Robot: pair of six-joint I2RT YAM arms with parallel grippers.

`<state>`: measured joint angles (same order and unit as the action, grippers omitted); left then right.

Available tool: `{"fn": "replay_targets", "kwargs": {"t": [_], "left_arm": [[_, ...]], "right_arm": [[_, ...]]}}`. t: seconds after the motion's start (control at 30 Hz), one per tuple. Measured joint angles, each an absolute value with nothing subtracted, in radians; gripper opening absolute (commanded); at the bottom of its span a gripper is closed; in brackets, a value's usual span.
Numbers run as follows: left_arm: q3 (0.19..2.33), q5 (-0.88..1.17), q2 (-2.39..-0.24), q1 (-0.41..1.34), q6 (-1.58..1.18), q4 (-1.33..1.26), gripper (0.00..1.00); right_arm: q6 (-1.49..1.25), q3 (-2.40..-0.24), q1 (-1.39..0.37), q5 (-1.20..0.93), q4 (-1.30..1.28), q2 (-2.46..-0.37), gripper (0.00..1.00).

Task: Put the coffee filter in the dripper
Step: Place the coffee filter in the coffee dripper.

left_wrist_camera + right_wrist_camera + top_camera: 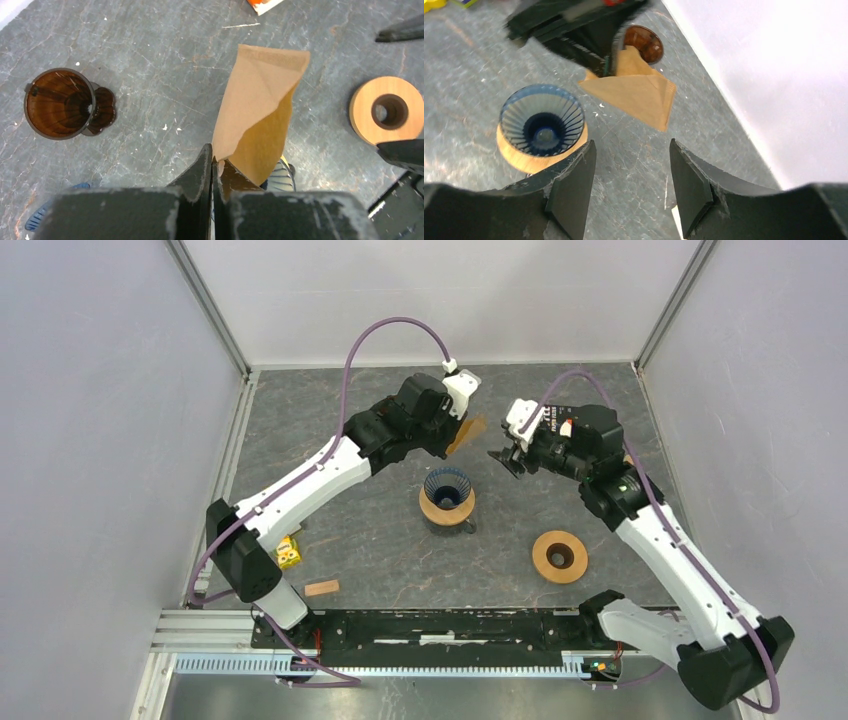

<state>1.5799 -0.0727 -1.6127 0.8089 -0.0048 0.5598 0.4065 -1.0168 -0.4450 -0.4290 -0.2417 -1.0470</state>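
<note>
A brown paper coffee filter (260, 107) hangs above the table, partly unfolded, with my left gripper (212, 161) shut on its lower corner. The top view shows that filter (468, 433) just behind and to the right of the blue ribbed dripper (447, 488), which stands upright on a round wooden base. My right gripper (631, 170) is open and empty, pointing at the filter (636, 97) from a short way off, with the dripper (542, 120) to its left. In the top view the right gripper (503, 458) sits to the right of the filter.
A brown translucent cone cup (60, 103) stands on the table near the back wall. A wooden ring (560, 556) lies at the front right. A yellow item (289, 552) and a small wooden block (322, 588) lie at the front left. Walls enclose three sides.
</note>
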Motion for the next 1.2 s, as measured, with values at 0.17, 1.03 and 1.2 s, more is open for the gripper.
{"fn": "replay_targets", "kwargs": {"t": [0.17,1.03,1.2], "left_arm": [[1.689,0.006,-1.613,0.808,-0.005,0.737,0.02],[1.765,0.194,-1.613,0.807,-0.005,0.949,0.02],[1.76,0.194,-1.613,0.807,-0.005,0.95,0.02]], "right_arm": [[0.624,-1.097,-0.463,-0.55,-0.438,-1.008,0.62],[0.995,-1.182,-1.031,0.013,-0.6,-1.104,0.65],[1.018,-1.183,-1.044,0.063,-0.601,-1.105,0.65]]}}
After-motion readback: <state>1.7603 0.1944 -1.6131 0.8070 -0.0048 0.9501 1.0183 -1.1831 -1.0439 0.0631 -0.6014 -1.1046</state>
